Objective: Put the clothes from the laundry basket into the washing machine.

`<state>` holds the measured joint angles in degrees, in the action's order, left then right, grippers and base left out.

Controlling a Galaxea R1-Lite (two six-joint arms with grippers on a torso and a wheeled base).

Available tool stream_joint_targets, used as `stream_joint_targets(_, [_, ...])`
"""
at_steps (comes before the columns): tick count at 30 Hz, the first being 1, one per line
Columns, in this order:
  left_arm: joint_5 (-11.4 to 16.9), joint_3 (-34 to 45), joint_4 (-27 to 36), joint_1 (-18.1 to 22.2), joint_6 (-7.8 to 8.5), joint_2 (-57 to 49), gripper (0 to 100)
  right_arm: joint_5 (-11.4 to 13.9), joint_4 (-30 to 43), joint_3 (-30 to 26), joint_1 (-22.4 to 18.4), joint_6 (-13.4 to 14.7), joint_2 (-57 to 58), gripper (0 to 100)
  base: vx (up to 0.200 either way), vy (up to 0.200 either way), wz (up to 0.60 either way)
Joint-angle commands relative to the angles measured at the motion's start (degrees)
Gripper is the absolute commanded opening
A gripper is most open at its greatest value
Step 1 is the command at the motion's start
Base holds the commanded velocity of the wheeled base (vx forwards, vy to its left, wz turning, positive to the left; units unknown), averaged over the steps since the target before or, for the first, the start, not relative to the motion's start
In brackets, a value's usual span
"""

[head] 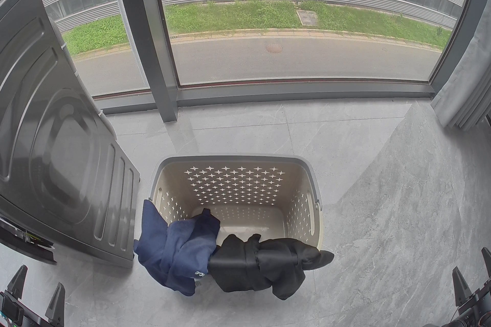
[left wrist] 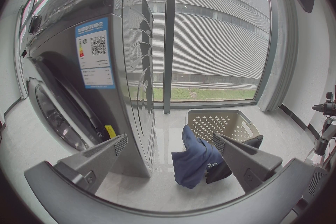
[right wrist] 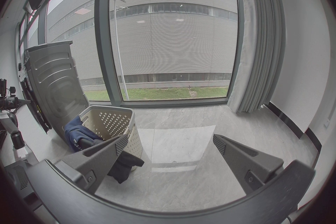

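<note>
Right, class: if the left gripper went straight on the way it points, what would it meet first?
Probably nothing near: the left gripper points over the floor between washing machine and blue garment, toward the window post. Depth is uncertain.

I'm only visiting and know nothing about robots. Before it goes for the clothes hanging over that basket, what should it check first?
1. Left gripper open and holding nothing: ok.
2. Right gripper open and holding nothing: ok.
3. Laundry basket upright on the floor beside the washing machine: ok.
4. Blue garment and black garment draped over the basket's near rim, exposed for a grasp: ok.
5. Washing machine door open to take clothes: cannot tell; it is seen at a steep angle.
</note>
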<state>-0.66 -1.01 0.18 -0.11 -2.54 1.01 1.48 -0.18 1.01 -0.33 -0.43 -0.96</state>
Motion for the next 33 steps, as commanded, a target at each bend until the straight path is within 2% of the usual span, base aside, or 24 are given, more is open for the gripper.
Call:
stream_joint_targets(1, [-0.04,0.84,-0.01,0.02,-0.01,-0.40,100,0.02,0.01,-1.01,0.07,-0.01,0.70,100,-0.200,0.000,0.00])
stream_joint_targets(11, [-0.04,0.84,-0.01,0.02,-0.01,-0.40,100,0.02,0.01,-1.01,-0.02,-0.01,0.79,100,-0.200,0.000,0.00])
stream_joint_targets(20, [-0.04,0.84,-0.01,0.02,-0.01,-0.40,100,0.02,0.01,-1.01,-0.02,-0.01,0.70,100,0.000,0.000,0.00])
stream_joint_targets(33, [-0.04,0.84,-0.01,0.02,-0.01,-0.40,100,0.02,0.01,-1.01,-0.02,-0.01,0.70,100,0.000,0.200,0.00])
